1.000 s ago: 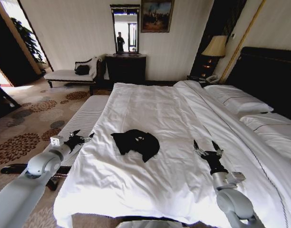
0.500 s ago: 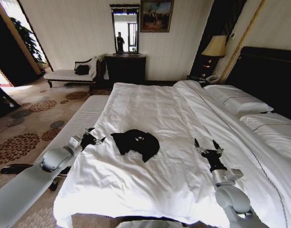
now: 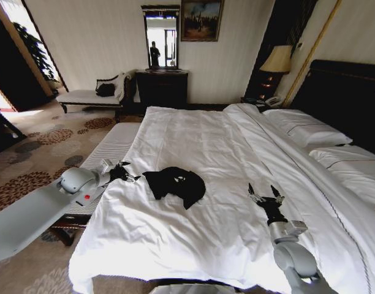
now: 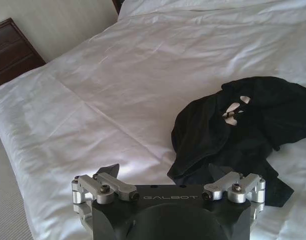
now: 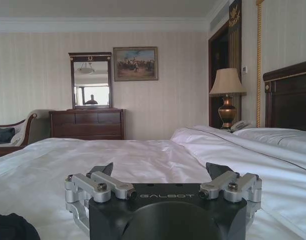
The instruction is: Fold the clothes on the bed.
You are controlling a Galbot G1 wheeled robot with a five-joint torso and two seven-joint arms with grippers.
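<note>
Crumpled in a dark heap on the white duvet of the bed, about mid-width and toward the foot end: the black T-shirt. No clear neck-to-hem direction to be read from the bunched cloth. Longest spread of the heap running roughly along the bed, from a squarish flap on the robot's left to a rounder lobe drooping toward the robot on the right. A small patch of white showing near the middle of the heap, seen in the left wrist view as a few pale marks among the folds; lettering not legible.

Left gripper over the left edge of the bed, just beside the shirt's left flap, fingers spread apart and holding nothing; not touching the cloth as far as can be told from the head view. In the left wrist view, both dark fingertips parted above the duvet, with the shirt lying just ahead and off to one side, its near edge close to one finger.

Right gripper well apart from the shirt, over bare duvet on the right half of the bed, fingers splayed wide, empty. Right wrist view level with the mattress, parted fingers low over the sheet, pointing across the bed toward a dark dresser, a mirror, a lamp and the dark headboard.
</note>
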